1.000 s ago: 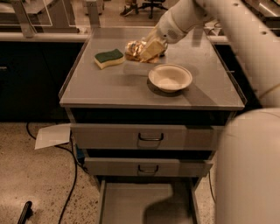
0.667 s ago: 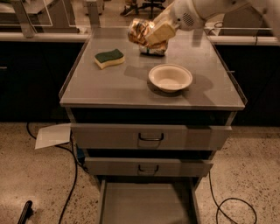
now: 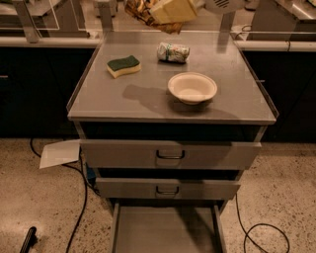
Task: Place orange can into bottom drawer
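Progress: pickup done, transfer and release pending. End effector [image 3: 169, 12] clamping orange can [image 3: 138, 11], hanging high above rear edge of surface [image 3: 148, 106], well apart from bottom drawer [image 3: 165, 232] standing pulled out below. Can looking crumpled, shiny golden-orange with brown mottling, partly hiding behind end effector.

My one camera sits high in front of the drawer cabinet [image 3: 148, 104] and tilts steeply down, facing the drawer fronts square on and near enough that the cabinet fills most of the view. The open bottom drawer [image 3: 165, 232] is cut off by the lower edge, with speckled floor [image 3: 39, 207] on either side. My gripper [image 3: 165, 11] sits cropped at the very top edge, clamped on the orange can [image 3: 139, 12] above the cabinet's far end.
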`<action>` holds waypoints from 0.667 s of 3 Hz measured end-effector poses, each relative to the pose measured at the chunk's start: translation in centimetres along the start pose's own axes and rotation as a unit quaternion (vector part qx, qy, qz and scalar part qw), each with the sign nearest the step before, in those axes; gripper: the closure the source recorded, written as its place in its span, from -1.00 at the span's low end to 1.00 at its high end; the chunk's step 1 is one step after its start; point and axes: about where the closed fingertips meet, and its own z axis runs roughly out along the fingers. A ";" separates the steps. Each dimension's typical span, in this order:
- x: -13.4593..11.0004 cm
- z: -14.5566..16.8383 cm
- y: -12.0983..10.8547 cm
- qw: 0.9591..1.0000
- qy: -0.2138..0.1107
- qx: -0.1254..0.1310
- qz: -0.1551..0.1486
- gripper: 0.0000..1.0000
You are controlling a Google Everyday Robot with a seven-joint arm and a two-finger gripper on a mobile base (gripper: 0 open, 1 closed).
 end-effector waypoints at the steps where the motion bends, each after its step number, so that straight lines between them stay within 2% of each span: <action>1: 0.0 0.0 0.0 1.000 0.001 0.000 -0.001 1.00; 2: 1.0 -0.2 0.8 1.000 0.003 0.004 0.011 1.00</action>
